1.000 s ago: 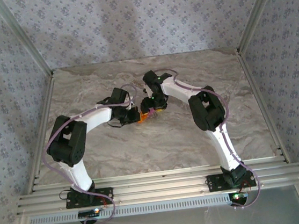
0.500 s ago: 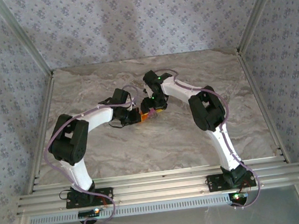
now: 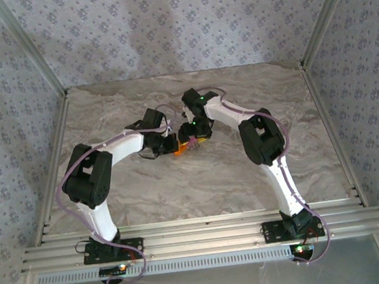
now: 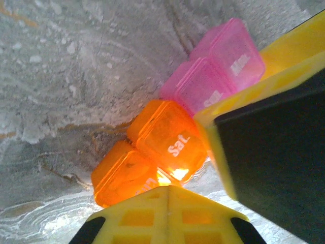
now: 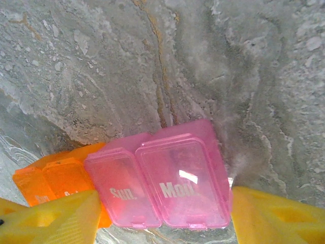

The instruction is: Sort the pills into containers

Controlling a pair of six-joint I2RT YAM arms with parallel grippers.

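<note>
Top view is little help: the containers [image 3: 188, 144] are a tiny orange-pink sliver mid-desk [image 3: 248, 176], wedged between the two wrists. The lids are translucent but cloudy, so I can't read the contents.

The left end effector [image 4: 170, 189] has its fingers closed tip to tip, right at the near edge of the orange Sat cell [image 4: 170, 140]. I can't tell whether they pinch a lid lip or just touch it.

The right end effector [image 5: 165, 195] has its fingers apart, one on each side of the pink pair [image 5: 162, 178] marked "Sun" and "Mon". The tips meet the strip's edges, but whether they clamp it or only straddle it I can't tell. In the left wrist view one of its fingers hides part of the pink lids.

The strip is two orange cells then two pink, joined in a row and lying flat on the grey marbled desk. The lids look shut. The end orange cell's label is cut off.
</note>
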